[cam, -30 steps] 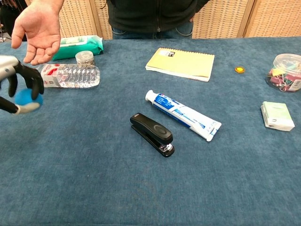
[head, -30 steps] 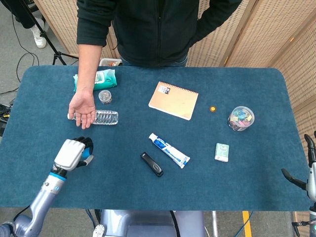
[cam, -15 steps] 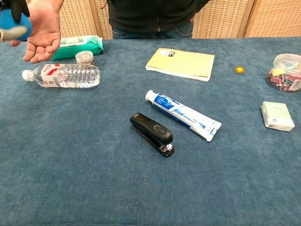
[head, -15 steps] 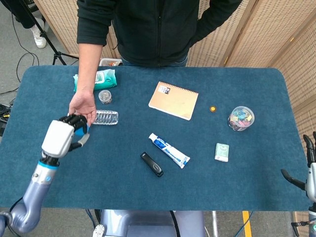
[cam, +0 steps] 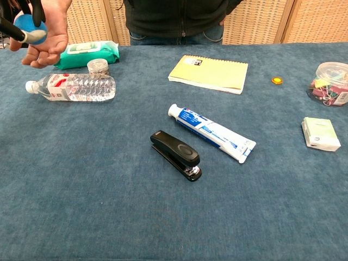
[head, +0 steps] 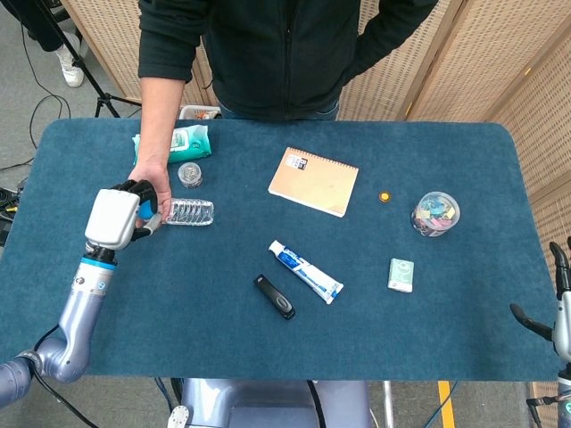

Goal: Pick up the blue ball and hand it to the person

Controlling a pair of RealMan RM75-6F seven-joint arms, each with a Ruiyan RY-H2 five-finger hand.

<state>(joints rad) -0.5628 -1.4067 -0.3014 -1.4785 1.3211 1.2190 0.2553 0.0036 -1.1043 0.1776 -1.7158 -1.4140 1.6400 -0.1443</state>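
Note:
My left hand (head: 120, 217) grips the blue ball (cam: 24, 23), which shows in the chest view at the top left. There the ball sits right over the person's open palm (cam: 49, 39), with my dark fingers (cam: 36, 10) still around it. In the head view the ball (head: 145, 210) is a small blue patch between my hand and the person's hand (head: 153, 186). My right hand (head: 560, 308) hangs at the far right edge of the table, fingers apart and holding nothing.
A water bottle (cam: 73, 87) lies just below the person's hand, with a small jar (cam: 98, 67) and a green wipes pack (cam: 89, 53) behind it. A notebook (cam: 209, 73), toothpaste tube (cam: 212, 133), stapler (cam: 176, 154), clip jar (cam: 330, 82) and small box (cam: 320, 133) lie further right.
My left hand has carried the ball further up and away from me to the person's palm. The right hand has stayed put.

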